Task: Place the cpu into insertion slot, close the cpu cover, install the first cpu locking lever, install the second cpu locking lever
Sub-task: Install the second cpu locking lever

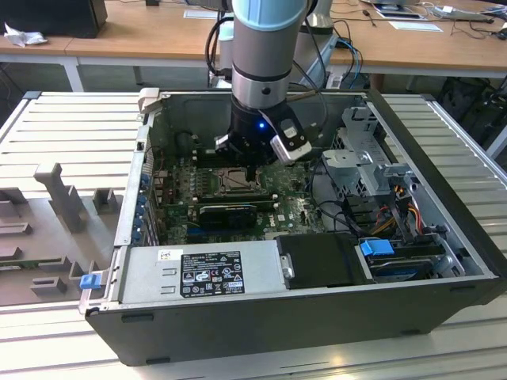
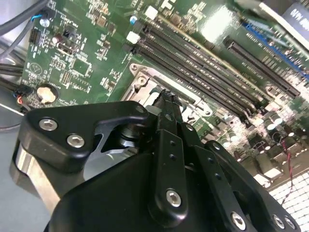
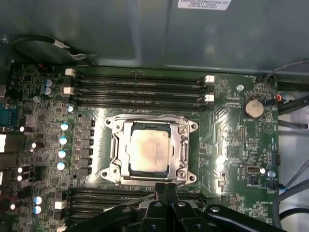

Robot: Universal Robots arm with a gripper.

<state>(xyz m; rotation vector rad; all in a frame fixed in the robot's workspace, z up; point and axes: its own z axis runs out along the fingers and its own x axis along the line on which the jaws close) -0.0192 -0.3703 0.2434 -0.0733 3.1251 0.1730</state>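
The cpu, a pale silver square, lies flat in the insertion slot on the green motherboard. The cpu cover, a thin metal frame, is folded down around the chip's edges. My gripper hovers just beside one edge of the socket, fingers pressed together with nothing visible between them. In the second wrist view the gripper tips sit close above the insertion slot corner. In the exterior view the gripper hangs inside the open computer case over the insertion slot.
Long black memory slots run along two sides of the socket. A coin battery sits nearby. A grey drive cage, loose cables and the power supply crowd the case around the board.
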